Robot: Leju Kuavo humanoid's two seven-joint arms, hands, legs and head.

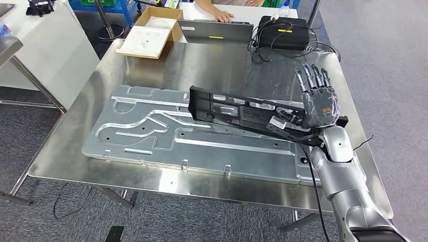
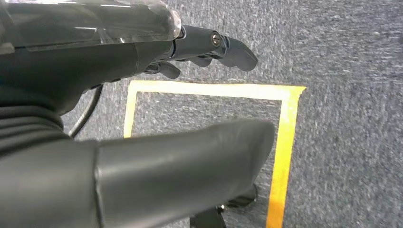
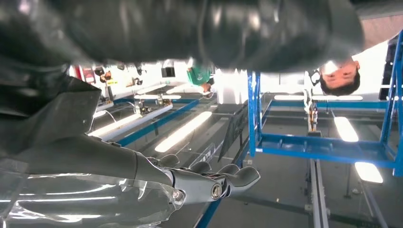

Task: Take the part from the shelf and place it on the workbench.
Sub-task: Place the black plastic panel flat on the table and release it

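A long black part (image 1: 237,112) lies across the large silver metal plate (image 1: 151,133) on the steel workbench (image 1: 212,65). Its right end reaches under my right wrist. My right hand (image 1: 318,98) stands just above that end with its fingers straight, spread and pointing up, holding nothing; in the right wrist view the right hand (image 3: 142,175) is empty too. My left hand (image 2: 95,71) hangs over grey carpet, thumb (image 2: 190,161) and fingers apart, with nothing in it.
At the bench's far edge are an open cardboard box (image 1: 151,35), a laptop (image 1: 217,30) with a person's hand (image 1: 222,15) at it, and a black case (image 1: 282,31) with cables. A white table (image 1: 45,45) stands left. Yellow tape (image 2: 285,142) marks the floor.
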